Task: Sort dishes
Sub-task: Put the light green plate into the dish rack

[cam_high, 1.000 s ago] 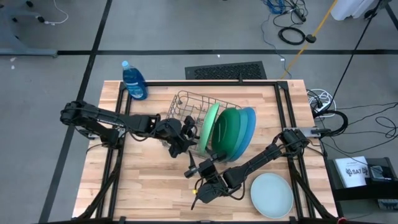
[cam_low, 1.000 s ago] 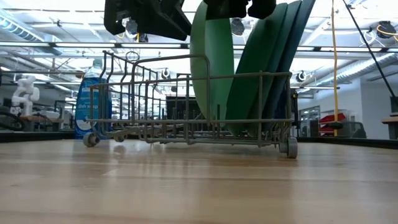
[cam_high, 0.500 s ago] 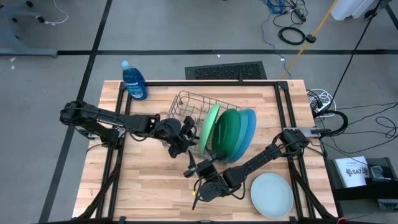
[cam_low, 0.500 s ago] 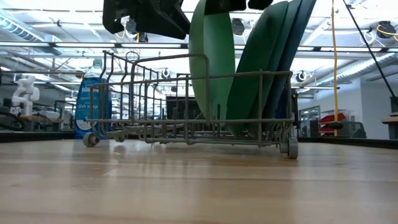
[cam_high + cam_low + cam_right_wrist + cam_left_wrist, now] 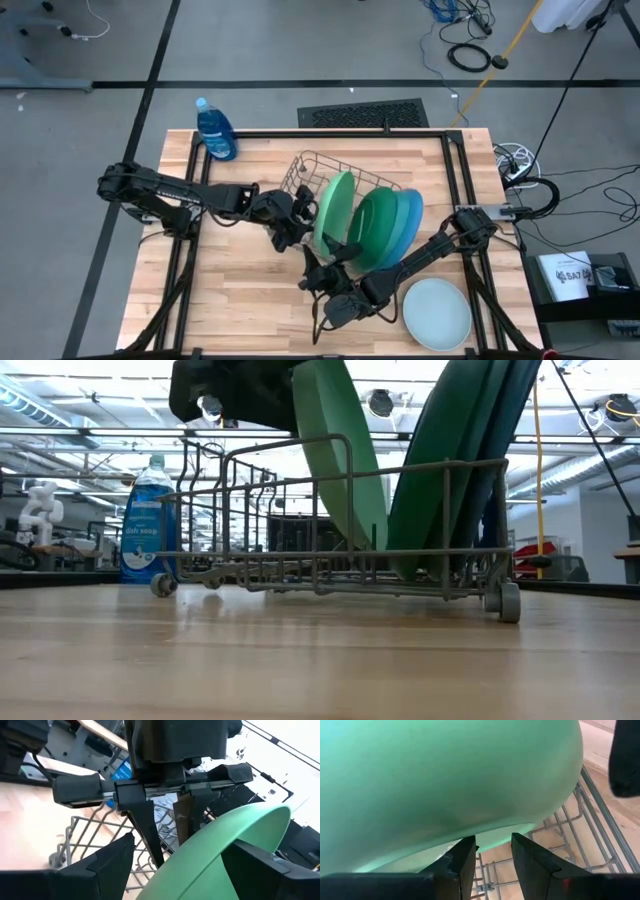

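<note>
High view: wire rack point(image 5: 300, 170) mid-table, holding light green plate point(image 5: 333, 205), dark green plate point(image 5: 375, 225) and blue plate point(image 5: 408, 220) on edge. Pale mint plate point(image 5: 437, 312) lies flat at near right. Blue bottle point(image 5: 215, 130) at far left corner.
Low view: light green plate point(image 5: 335, 450) tilts in the rack.
Left wrist view: left gripper point(image 5: 492, 852) part open, fingers beside the light green plate's rim.
Right wrist view: right gripper point(image 5: 177, 865) spread wide around the same plate's edge; whether it grips, can't tell.
</note>
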`<state>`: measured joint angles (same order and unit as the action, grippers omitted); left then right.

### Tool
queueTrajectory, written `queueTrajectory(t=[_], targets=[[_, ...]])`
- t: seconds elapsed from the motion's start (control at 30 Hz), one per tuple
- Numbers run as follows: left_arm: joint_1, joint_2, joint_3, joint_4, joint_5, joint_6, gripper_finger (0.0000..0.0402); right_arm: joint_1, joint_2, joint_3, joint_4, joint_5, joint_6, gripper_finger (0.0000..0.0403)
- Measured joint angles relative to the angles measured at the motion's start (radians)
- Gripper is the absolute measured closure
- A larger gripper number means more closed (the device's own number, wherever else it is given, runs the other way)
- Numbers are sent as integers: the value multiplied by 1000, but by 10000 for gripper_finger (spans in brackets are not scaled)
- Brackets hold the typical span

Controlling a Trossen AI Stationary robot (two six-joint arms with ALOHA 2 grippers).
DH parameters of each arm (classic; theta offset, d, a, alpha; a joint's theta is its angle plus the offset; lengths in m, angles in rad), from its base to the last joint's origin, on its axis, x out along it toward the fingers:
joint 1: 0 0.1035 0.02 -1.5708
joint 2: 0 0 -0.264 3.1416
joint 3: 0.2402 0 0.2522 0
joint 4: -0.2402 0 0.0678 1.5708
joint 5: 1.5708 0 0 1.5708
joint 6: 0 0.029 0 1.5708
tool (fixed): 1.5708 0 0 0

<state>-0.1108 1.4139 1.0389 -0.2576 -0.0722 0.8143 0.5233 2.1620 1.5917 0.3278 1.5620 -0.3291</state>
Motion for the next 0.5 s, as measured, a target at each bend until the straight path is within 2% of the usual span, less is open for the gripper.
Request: queueTrajectory(t=[0.27, 0.5], targets=[[-8, 0, 0, 12, 8, 3, 275, 7, 0, -1, -1, 4, 100, 120], [-29, -1, 1, 39, -21, 7, 275, 10, 2, -2, 37, 8, 105, 129]])
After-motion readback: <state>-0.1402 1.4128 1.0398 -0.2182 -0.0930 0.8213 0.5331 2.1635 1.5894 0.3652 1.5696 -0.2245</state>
